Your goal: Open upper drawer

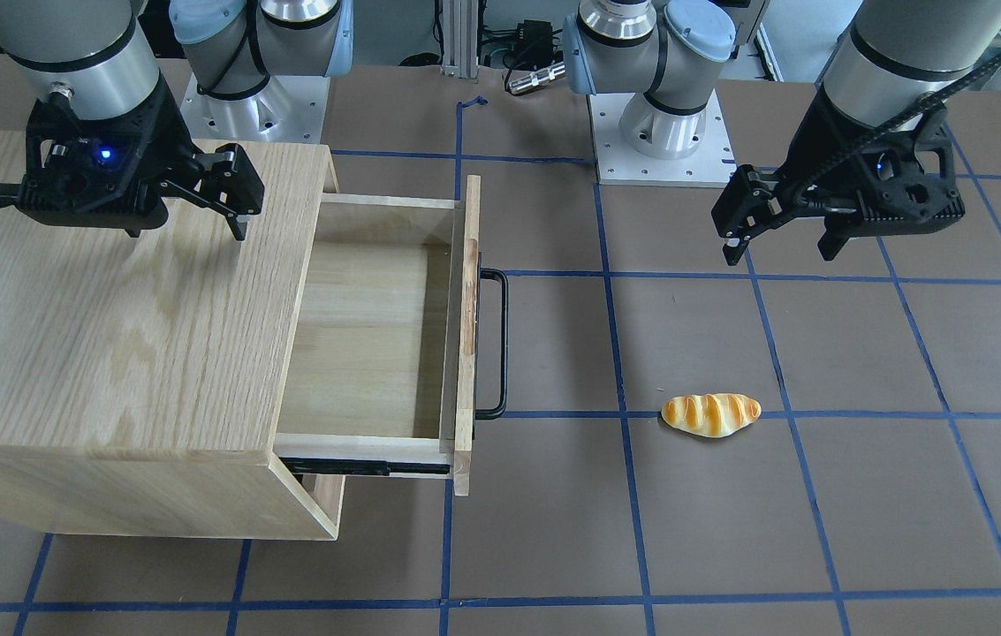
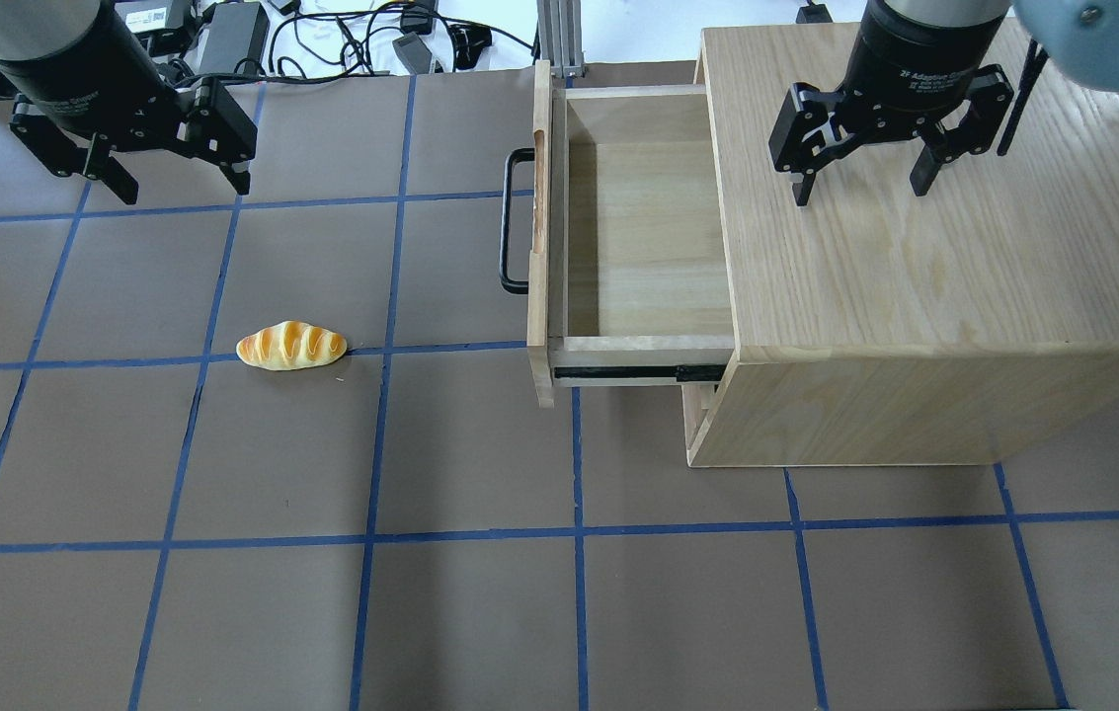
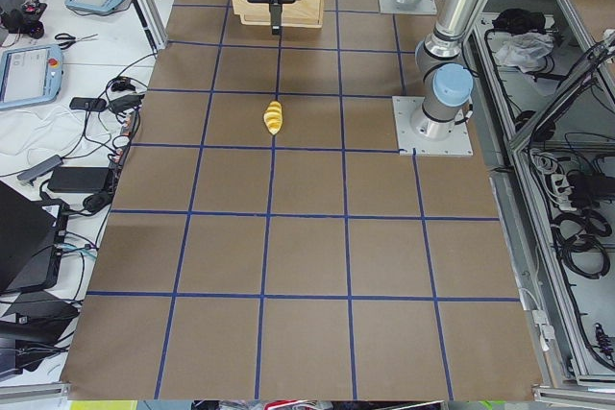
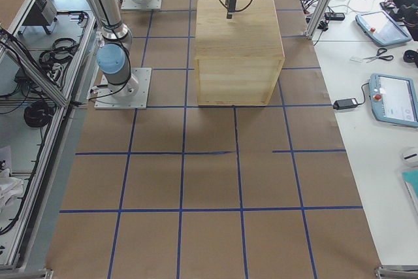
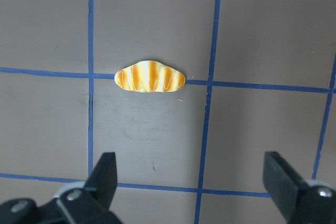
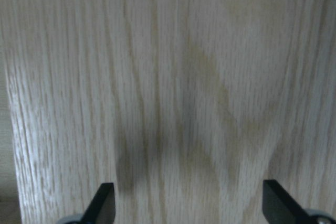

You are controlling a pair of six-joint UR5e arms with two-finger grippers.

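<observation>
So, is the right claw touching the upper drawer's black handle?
Apart. The overhead view shows the right claw open over the cabinet top, with the whole pulled-out upper drawer between it and the handle.

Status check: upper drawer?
Left gripper open, right gripper open above cabinet. Upper drawer pulled out, nothing visible inside. Bread roll lies clear of it.

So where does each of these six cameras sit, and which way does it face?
Front: across the table, facing the robot; left tool, right tool, cabinet, open drawer, bread roll.
Overhead: behind the robot, looking down; shares those tools, drawer, roll.
Left side: table's end, looking along; roll nearer, cabinet far.
Right side: opposite end; cabinet, right tool above it.
Left wrist: down past its tool onto the roll.
Right wrist: down past its tool onto the cabinet top.
</observation>
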